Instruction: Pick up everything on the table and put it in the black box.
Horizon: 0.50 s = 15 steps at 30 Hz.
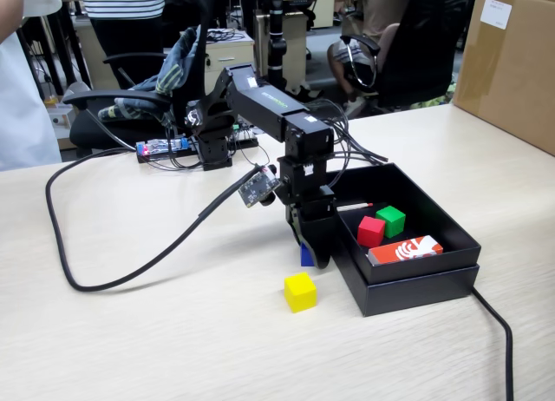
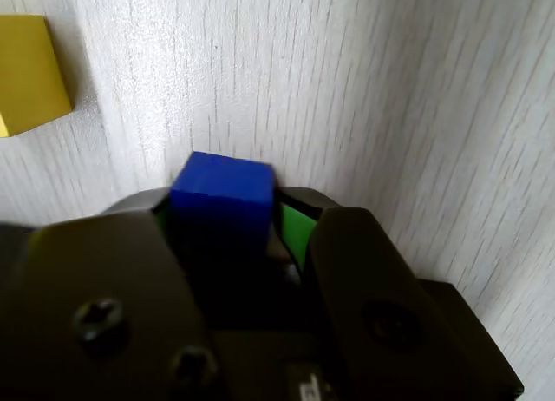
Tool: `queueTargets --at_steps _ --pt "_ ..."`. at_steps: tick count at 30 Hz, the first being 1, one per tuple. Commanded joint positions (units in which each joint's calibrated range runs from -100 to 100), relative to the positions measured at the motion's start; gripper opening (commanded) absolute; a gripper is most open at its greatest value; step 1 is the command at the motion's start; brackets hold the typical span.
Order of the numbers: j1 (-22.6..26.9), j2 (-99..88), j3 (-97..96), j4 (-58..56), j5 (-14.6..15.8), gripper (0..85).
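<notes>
The red cube (image 1: 370, 231) and green cube (image 1: 391, 220) lie in the black box (image 1: 416, 288); the gripper (image 2: 230, 245) has its jaws clamped on the blue cube (image 2: 224, 197) just beside the box; the yellow cube (image 1: 300, 292) waits on the table (image 1: 173, 331).

Blue cube (image 2: 221, 193), yellow cube (image 1: 300, 292), red cube (image 1: 370, 231), green cube (image 1: 391, 220), matte black box (image 1: 416, 284), seemingly pale wood-grain table (image 1: 173, 331).

Open counter (image 1: 156, 331) left of the yellow cube (image 1: 300, 292), which sits near the pincer (image 1: 310, 255); black box (image 1: 416, 284) wall close on the right, cable (image 1: 104, 271) curving across farther left
</notes>
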Motion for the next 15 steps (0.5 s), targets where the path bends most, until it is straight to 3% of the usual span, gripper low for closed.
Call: queueTargets --at_steps 1,8,15 --pt "0.1 -2.7 4.8 0.2 0.3 10.4" --pt "-0.4 -26.0 1.3 -0.9 0.2 10.4" --pt "5.7 -33.6 8.1 -0.9 -0.1 10.5"
